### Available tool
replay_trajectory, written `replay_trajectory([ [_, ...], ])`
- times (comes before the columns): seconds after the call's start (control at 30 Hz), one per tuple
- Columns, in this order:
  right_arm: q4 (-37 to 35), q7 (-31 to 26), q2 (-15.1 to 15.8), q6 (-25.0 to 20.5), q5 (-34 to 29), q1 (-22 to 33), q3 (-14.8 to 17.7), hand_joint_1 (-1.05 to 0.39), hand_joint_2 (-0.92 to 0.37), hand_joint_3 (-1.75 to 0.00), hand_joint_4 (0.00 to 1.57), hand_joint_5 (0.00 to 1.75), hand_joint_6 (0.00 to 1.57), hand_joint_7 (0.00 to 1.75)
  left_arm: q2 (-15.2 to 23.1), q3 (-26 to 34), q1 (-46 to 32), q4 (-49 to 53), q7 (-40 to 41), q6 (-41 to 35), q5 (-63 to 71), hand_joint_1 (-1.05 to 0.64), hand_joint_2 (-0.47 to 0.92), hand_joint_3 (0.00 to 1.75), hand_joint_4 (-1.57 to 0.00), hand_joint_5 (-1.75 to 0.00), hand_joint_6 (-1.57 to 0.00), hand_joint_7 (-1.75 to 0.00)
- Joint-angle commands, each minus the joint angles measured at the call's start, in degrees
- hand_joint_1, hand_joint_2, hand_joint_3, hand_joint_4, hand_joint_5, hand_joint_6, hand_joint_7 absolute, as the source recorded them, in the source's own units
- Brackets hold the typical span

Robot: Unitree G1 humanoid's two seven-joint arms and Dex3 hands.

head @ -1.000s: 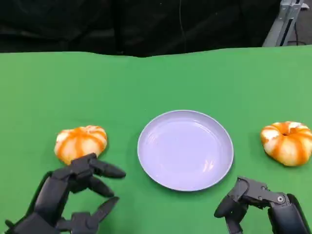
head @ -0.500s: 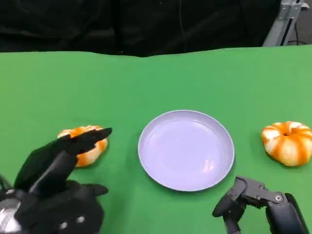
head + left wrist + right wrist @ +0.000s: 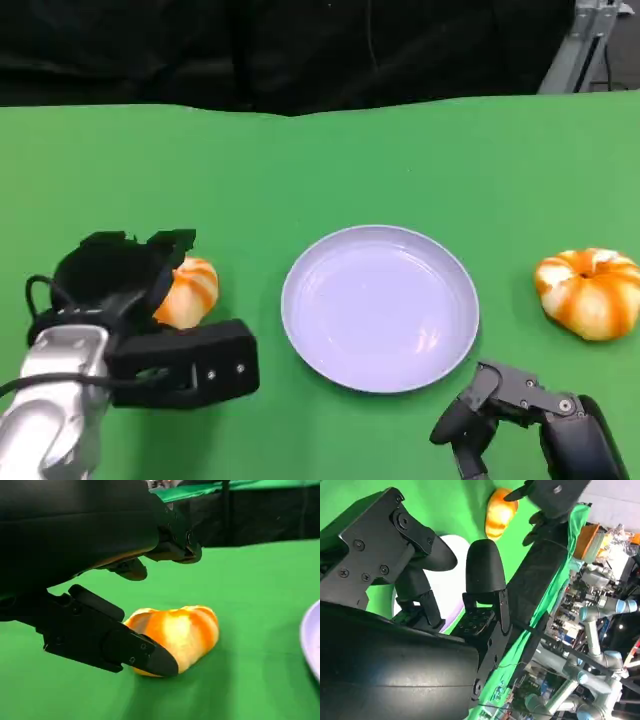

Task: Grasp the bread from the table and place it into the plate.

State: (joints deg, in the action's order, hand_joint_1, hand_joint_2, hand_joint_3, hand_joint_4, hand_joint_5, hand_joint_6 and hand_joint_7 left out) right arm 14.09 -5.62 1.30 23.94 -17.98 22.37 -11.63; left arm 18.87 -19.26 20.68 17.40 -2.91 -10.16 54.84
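On a green table [image 3: 400,160], the robot's left hand [image 3: 125,275] arched over an orange-striped bread [image 3: 188,292] left of the empty lavender plate [image 3: 380,305], fingers apart around it, not visibly clamped. The right hand [image 3: 505,405] rested empty near the plate, fingers loosely curled. A shallow grip could roll the rounded bread away from the fingers

Head cam looks down from above, fairly far back, over the green table [image 3: 400,170], facing its far edge. Left wrist cam sits low and close behind the left hand [image 3: 100,580], looking across the table [image 3: 260,605]. Right wrist cam is rolled, v. close behind the right hand [image 3: 445,595]. All three share the plate [image 3: 380,305] [image 3: 312,645] [image 3: 455,550] and the green table.
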Motion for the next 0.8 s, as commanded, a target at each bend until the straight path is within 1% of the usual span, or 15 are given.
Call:
replay_trajectory([
  [0.03, -0.12, -0.35, 0.28, 0.39, 0.36, 0.25, 0.33, -0.02, -0.3, -1.32, 0.84, 1.6, 0.86, 1.28, -0.83, -2.7, 4.82, 8.75, 1.51, -1.7, 0.34, -0.59, 0.91, 0.0, -0.22, -0.37, -0.29, -0.01],
  [0.13, -0.25, -0.17, 0.41, 0.64, 0.6, 0.26, 0.28, -0.01, -0.3, -1.34, 0.83, 1.6, 0.86, 1.28, -2.19, -4.41, 8.26, 16.39, 2.5, -1.82, -0.27, -0.59, 0.9, 0.0, -0.25, -0.36, -0.31, -0.01],
  [0.23, -0.06, -0.13, 0.42, 0.49, 0.53, 0.36, 0.29, -0.01, -0.3, -1.34, 0.83, 1.59, 0.85, 1.28, -3.47, -5.69, 11.3, 23.01, 2.46, -1.69, -1.46, -0.57, 0.91, 0.0, -0.29, -0.28, -0.31, -0.01],
  [0.33, -0.09, -0.21, 0.44, 0.67, 0.51, 0.34, 0.38, -0.02, -0.3, -1.34, 0.83, 1.6, 0.86, 1.27, -4.34, -6.26, 13.5, 28.3, 2.98, -0.15, -3.83, -0.49, 0.9, 0.0, -0.37, -0.19, -0.37, -0.02],
  [0.4, 0.09, -0.18, 0.34, 0.53, 0.57, 0.45, 0.3, -0.01, -0.3, -1.34, 0.83, 1.61, 0.86, 1.27, -4.48, -6.76, 14.46, 31.33, 3.94, 1.66, -5.14, -0.44, 0.91, 0.0, -0.48, -0.2, -0.42, -0.03],
  [0.43, 0.21, -0.17, 0.28, 0.38, 0.58, 0.52, 0.26, -0.01, -0.3, -1.34, 0.83, 1.61, 0.86, 1.27, -4.4, -7.02, 14.73, 32.58, 5.01, 3.02, -5.6, -0.39, 0.92, 0.02, -0.58, -0.51, -0.51, -0.02],
  [0.47, 0.28, -0.16, 0.24, 0.28, 0.58, 0.56, 0.23, -0.01, -0.3, -1.34, 0.83, 1.6, 0.86, 1.27, -4.32, -7.28, 14.98, 33.57, 5.9, 4.06, -6.02, -0.33, 0.92, 0.05, -0.62, -0.9, -0.61, -0.03],
  [0.5, 0.36, -0.14, 0.21, 0.15, 0.58, 0.59, 0.23, -0.01, -0.3, -1.34, 0.82, 1.6, 0.86, 1.27, -4.2, -7.24, 15.02, 34.61, 7.75, 6.11, -6.77, -0.29, 0.92, 0.07, -0.65, -1.2, -0.74, -0.06],
  [0.57, 0.49, -0.15, 0.17, -0.09, 0.42, 0.56, 0.22, -0.01, -0.29, -1.35, 0.83, 1.6, 0.86, 1.27, -3.62, -7.04, 14.65, 35.77, 12.17, 10.46, -8.09, -0.24, 0.92, 0.07, -0.78, -1.42, -1.02, -0.14],
  [0.6, 0.53, -0.15, 0.17, -0.14, 0.37, 0.56, 0.22, -0.01, -0.29, -1.35, 0.83, 1.6, 0.86, 1.27, -3.29, -7.13, 14.37, 35.97, 14.7, 12.18, -8.31, -0.22, 0.92, 0.05, -0.78, -1.53, -1.12, -0.21],
  [0.63, 0.48, -0.2, 0.22, -0.06, 0.25, 0.54, 0.26, -0.01, -0.29, -1.35, 0.83, 1.6, 0.86, 1.27, -2.95, -7.1, 13.91, 35.78, 17.74, 13.97, -8.57, -0.21, 0.92, 0.02, -0.77, -1.66, -1.03, -0.63],
  [0.67, 0.41, -0.26, 0.26, 0.06, 0.16, 0.51, 0.29, -0.01, -0.29, -1.35, 0.83, 1.6, 0.86, 1.27, -2.63, -6.93, 13.49, 35.31, 19.97, 15.45, -9.0, -0.18, 0.91, 0.01, -0.8, -1.7, -0.86, -1.16],
  [0.7, 0.36, -0.3, 0.28, 0.15, 0.1, 0.48, 0.31, -0.01, -0.29, -1.35, 0.84, 1.6, 0.86, 1.26, -2.43, -6.85, 13.29, 35.13, 21.39, 16.46, -9.35, -0.17, 0.92, 0.07, -0.81, -1.73, -0.71, -1.5],
  [0.73, 0.27, -0.34, 0.31, 0.26, 0.07, 0.41, 0.37, 0.0, -0.29, -1.35, 0.84, 1.6, 0.86, 1.26, -2.03, -6.52, 12.99, 33.93, 22.8, 17.42, -9.7, -0.16, 0.92, 0.09, -0.81, -1.74, -0.66, -1.62],
  [0.8, 0.16, -0.24, 0.32, 0.35, 0.39, 0.34, 0.42, 0.0, -0.3, -1.35, 0.84, 1.6, 0.86, 1.26, -1.29, -5.75, 12.46, 31.33, 24.63, 19.05, -10.43, -0.14, 0.92, 0.14, -0.82, -1.74, -0.61, -1.72],
])
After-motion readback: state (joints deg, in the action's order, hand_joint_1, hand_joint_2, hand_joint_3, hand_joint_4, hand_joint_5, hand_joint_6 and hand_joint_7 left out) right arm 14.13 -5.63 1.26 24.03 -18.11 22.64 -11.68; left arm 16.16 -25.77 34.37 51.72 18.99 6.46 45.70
